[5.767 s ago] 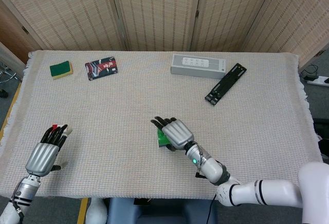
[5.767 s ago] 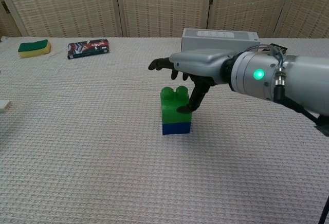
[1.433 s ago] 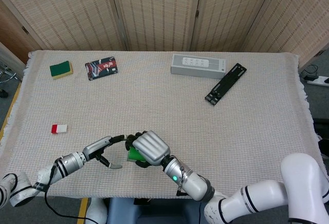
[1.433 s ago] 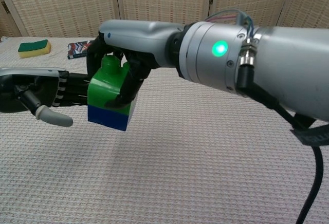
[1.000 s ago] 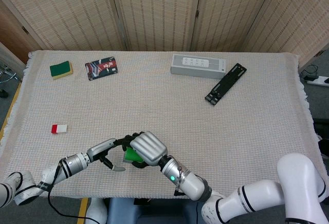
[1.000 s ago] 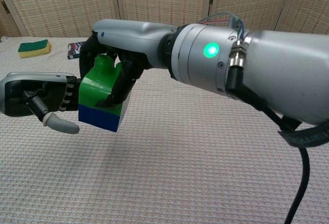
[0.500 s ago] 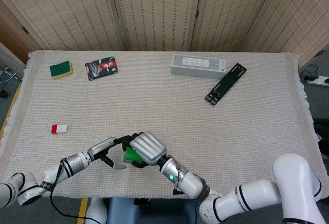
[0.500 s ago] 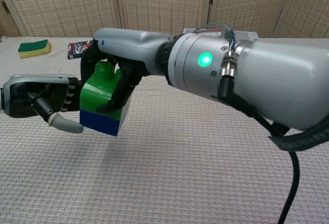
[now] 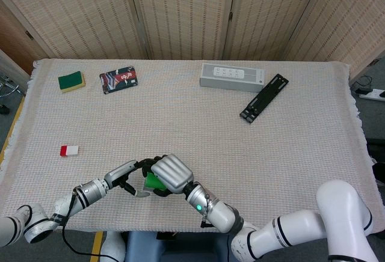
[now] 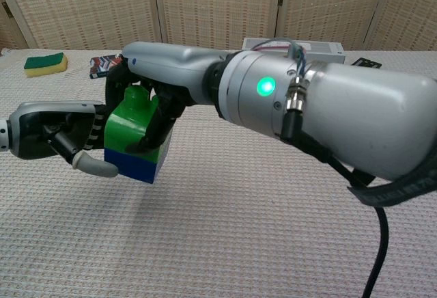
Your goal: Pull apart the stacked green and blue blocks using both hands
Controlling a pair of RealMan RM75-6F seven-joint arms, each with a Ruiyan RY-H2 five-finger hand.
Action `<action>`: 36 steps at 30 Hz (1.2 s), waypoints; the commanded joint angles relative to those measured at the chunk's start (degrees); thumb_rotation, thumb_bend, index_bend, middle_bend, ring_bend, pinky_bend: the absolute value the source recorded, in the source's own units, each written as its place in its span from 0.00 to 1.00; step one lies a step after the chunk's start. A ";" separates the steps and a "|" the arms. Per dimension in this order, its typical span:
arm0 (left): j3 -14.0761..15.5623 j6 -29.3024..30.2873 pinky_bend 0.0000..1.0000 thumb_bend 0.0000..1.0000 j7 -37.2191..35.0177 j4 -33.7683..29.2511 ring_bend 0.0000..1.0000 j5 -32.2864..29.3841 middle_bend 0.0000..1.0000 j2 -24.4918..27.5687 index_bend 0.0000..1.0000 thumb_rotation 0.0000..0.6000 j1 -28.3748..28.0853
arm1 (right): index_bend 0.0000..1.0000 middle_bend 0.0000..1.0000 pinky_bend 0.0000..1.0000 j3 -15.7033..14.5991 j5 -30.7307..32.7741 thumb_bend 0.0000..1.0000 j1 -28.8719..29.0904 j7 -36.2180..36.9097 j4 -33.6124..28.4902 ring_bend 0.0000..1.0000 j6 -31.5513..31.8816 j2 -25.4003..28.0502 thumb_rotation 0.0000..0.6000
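Observation:
The green block (image 10: 132, 124) sits stacked on the blue block (image 10: 138, 164), lifted off the table and tilted. My right hand (image 10: 160, 62) grips the green block from above, thumb on its front and fingers round its far side. In the head view my right hand (image 9: 172, 172) hides all but a bit of the green block (image 9: 153, 182). My left hand (image 10: 58, 136) is at the stack's left side. Its fingers lie against that face and its thumb touches the blue block's lower left corner. Whether it grips is unclear. From the head view, my left hand (image 9: 128, 174) meets the right hand near the front edge.
A green and yellow sponge (image 9: 71, 81) and a red and black packet (image 9: 118, 79) lie at the back left. A grey box (image 9: 231, 74) and a black bar (image 9: 264, 98) lie at the back right. A small red and white piece (image 9: 68, 150) lies at the left.
My left hand has closed in on the stack from the left, and its thumb now reaches the blue block. The right hand keeps holding the stack in nearly the same place.

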 commanded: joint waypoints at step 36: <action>-6.74 -1.80 0.33 0.34 8.11 -3.46 0.38 -8.97 0.69 -1.20 0.83 1.00 4.97 | 0.87 0.68 0.85 0.44 -1.94 0.35 -1.40 0.92 2.94 0.78 0.31 -2.87 1.00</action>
